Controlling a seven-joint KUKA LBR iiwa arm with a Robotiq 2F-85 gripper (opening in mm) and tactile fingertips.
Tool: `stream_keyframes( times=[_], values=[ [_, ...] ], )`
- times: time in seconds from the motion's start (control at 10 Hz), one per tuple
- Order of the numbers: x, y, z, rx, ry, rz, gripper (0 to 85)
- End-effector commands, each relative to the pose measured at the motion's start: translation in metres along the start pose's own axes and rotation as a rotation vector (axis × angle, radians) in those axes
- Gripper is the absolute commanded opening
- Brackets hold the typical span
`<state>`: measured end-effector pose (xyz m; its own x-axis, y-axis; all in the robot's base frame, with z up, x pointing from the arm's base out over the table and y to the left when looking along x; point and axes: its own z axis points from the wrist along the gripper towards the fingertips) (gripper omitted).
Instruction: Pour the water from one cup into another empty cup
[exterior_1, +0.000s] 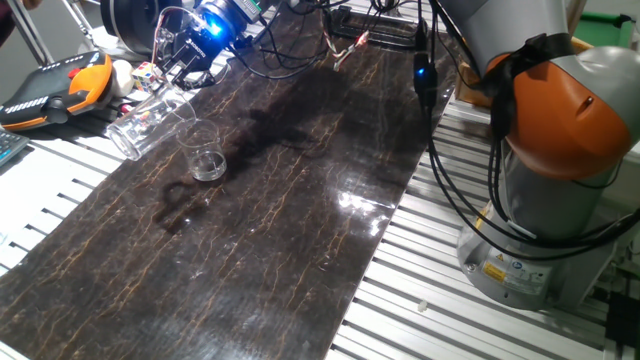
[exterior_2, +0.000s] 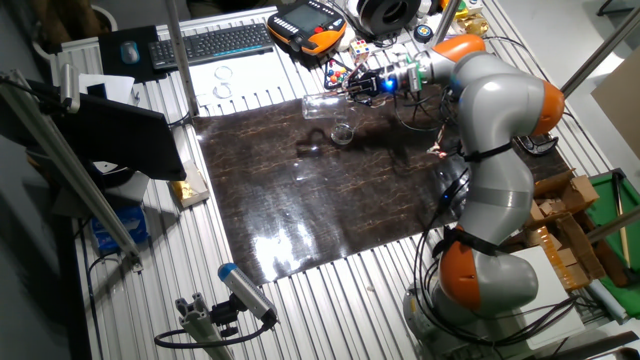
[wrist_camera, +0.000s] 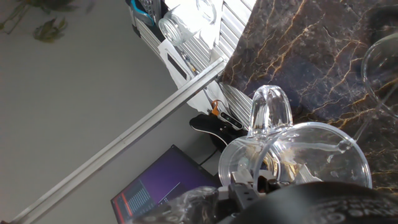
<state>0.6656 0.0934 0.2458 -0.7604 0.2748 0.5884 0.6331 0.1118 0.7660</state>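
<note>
At the upper left of one fixed view, the gripper (exterior_1: 178, 62) pinches the taller cup (exterior_1: 150, 122), tipped nearly flat above the dark mat (exterior_1: 300, 220). Just right, the shorter cup (exterior_1: 205, 155) stands upright. The water is too faint to see.

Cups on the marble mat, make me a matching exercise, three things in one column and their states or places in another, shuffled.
Things:
1. taller tumbler
2. shorter tumbler
3. gripper

States:
A. stands upright on the dark mat
B. tipped far over, held above the table
C. clamped on a glass, blue light glowing behind it

Pairs: 1-B, 2-A, 3-C
</note>
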Motion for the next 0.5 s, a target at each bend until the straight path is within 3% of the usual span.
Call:
stream_keyframes(
  times=[0.0,0.4],
  values=[
    [0.0,0.0,-0.001,-0.001,0.001,0.0,0.7],
    [-0.0003,0.0012,-0.0049,0.0,0.002,-0.009,0.7]
  ],
)
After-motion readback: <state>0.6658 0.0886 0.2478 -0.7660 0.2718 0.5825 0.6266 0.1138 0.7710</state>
